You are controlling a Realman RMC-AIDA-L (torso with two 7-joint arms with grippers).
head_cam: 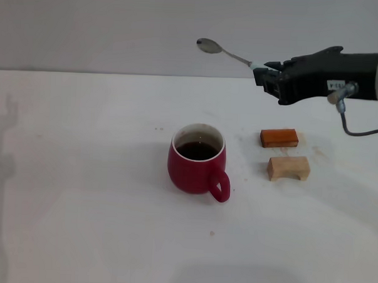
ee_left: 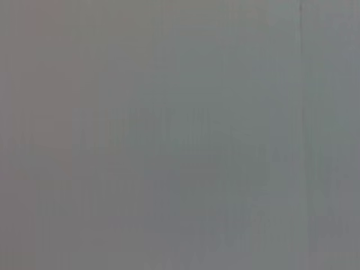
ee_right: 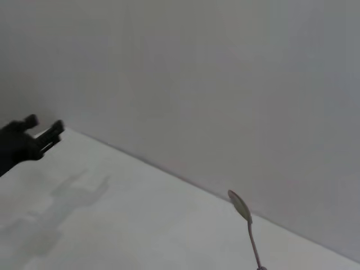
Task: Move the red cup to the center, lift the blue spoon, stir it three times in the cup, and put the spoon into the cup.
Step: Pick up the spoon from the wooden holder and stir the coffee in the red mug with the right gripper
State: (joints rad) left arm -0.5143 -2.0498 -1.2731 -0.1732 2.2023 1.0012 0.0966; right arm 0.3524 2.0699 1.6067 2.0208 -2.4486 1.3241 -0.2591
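Note:
The red cup (head_cam: 194, 162) stands upright at the middle of the white table (head_cam: 80, 193), handle toward the front right, with dark liquid inside. My right gripper (head_cam: 262, 71) is shut on the handle of the blue spoon (head_cam: 221, 51), high above the table and behind and to the right of the cup. The spoon's grey bowl points left, and the pale end of its handle is in the jaws. The spoon also shows in the right wrist view (ee_right: 241, 207). My left gripper (ee_right: 45, 125) shows only far off in the right wrist view, open and empty.
An orange-brown block (head_cam: 279, 138) and a pale wooden block (head_cam: 289, 168) lie to the right of the cup. A grey wall rises behind the table. The left wrist view shows only a plain grey surface.

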